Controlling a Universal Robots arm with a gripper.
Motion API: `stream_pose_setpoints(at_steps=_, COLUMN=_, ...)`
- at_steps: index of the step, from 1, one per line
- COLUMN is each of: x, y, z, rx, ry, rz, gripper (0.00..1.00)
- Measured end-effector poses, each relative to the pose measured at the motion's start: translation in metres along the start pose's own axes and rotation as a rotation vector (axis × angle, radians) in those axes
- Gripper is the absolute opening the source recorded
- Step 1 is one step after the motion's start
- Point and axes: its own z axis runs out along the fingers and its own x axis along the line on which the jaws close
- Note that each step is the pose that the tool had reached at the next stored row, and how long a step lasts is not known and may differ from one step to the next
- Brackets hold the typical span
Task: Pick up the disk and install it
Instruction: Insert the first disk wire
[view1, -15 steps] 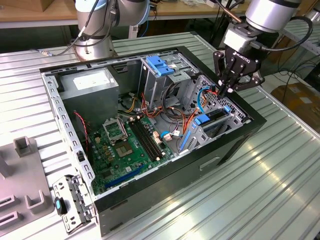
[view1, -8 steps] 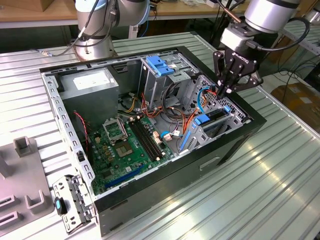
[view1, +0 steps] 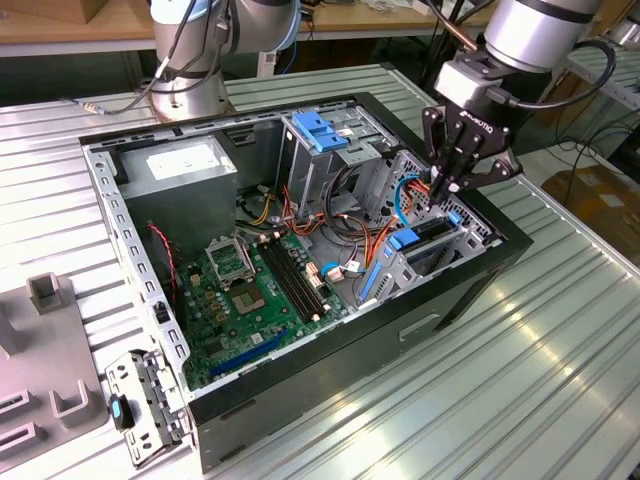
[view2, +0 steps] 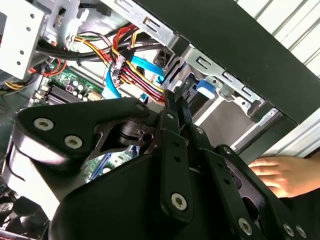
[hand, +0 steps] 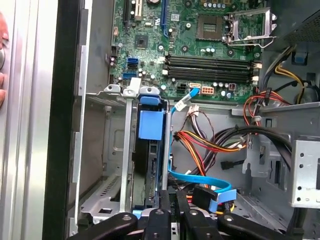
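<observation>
The disk stands on edge in the drive bay at the corner of the open computer case on the exterior view's right, its blue rails showing at both ends. In the first wrist view the disk is a dark slab between the bay's metal walls, with a blue rail tab along it. My gripper hangs just above the bay's far end, by the orange and blue cables. Its black fingers are nearly closed, most likely with something thin between them. In the first wrist view the gripper sits over the disk's end.
The case also holds a green motherboard, a grey power-supply box, a grey cage with a blue latch and loose cables. A person's hand rests outside the case wall. A metal bracket lies on the table.
</observation>
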Motion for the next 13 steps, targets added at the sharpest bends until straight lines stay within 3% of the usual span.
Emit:
stream_pose_setpoints(at_steps=6, x=0.0022, y=0.0000, z=0.0048, rx=-0.0012, ry=-0.0008, rz=0.053, gripper=0.16)
stream_pose_setpoints(at_steps=9, x=0.0049, y=0.0002, z=0.0054, rx=-0.0012, ry=-0.0009, rz=0.051, gripper=0.16)
stream_pose_setpoints(at_steps=13, x=0.0060, y=0.0009, z=0.0060, rx=-0.0003, ry=-0.0003, rz=0.017, gripper=0.16)
